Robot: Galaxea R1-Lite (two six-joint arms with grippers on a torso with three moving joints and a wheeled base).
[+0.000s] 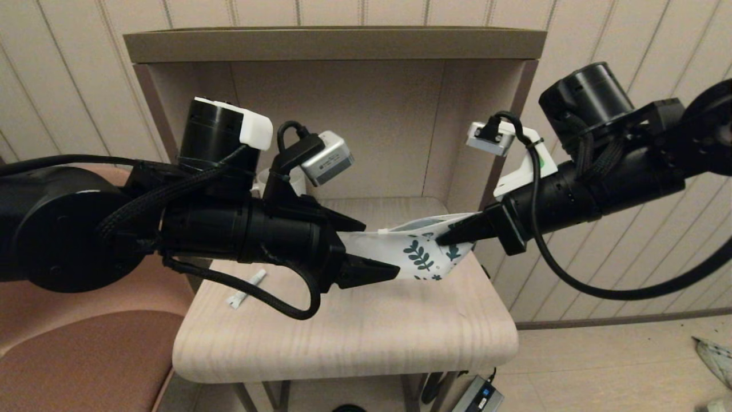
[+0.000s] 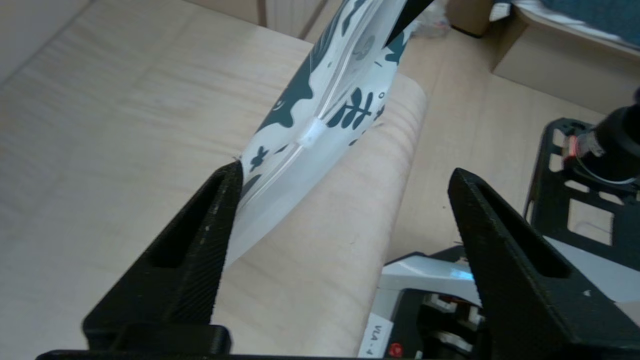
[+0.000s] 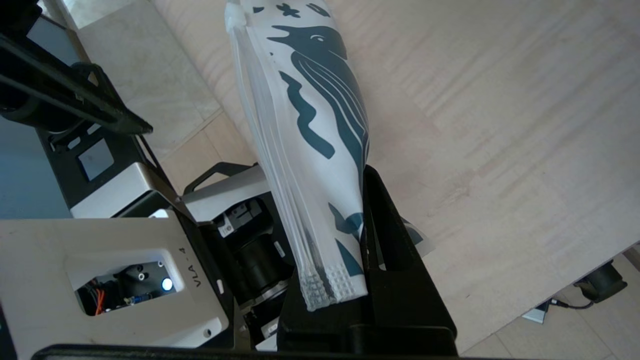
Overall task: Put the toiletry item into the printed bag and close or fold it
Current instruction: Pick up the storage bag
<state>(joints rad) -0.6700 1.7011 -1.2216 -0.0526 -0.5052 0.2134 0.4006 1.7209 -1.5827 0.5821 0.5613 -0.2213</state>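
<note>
"VLA - 4" on white robot base plate.

Pale wood-grain table with rounded front corners, set into a beige alcove.
On its left part lies a small slim white tube, alone on the bare top.

We see the printed bag lifted over the middle of the table, stretched between our two grippers. The right gripper grips its right end, while the left gripper sits at its left end, one finger touching the bag's edge. The toiletry item lies on the table's left side, near the edge, under our left arm. A mug stands far back on the left, behind that arm.
</note>
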